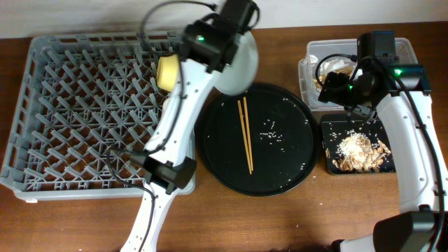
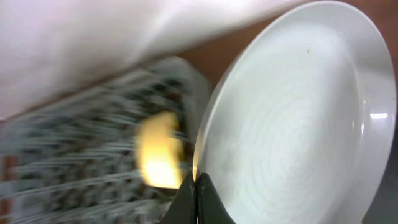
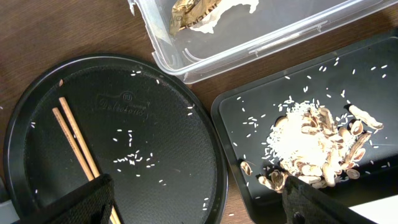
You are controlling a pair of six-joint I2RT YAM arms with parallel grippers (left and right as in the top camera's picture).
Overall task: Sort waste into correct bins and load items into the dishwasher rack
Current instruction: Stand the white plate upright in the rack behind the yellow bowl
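Holding scraps (image 3: 309, 142): blk tray (image 3: 373, 74); wrapper (image 3: 188, 9): tub (image 3: 249, 46).

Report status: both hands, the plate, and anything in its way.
Left hand shut on plate rim, plate beside rack. Right hand open, empty, near rectangular tray. Yellow bowl in rack near plate; chopsticks on round tray.

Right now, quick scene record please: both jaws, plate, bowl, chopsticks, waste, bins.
left jaws: shut on the plate rim, beside the rack
right jaws: open, empty, hovering near the clear tub and rectangular black tray
bowl: yellow, in the rack
chopsticks: on the round tray, among scattered crumbs
paper and wrapper: in the clear tub
food scraps: piled in the rectangular black tray
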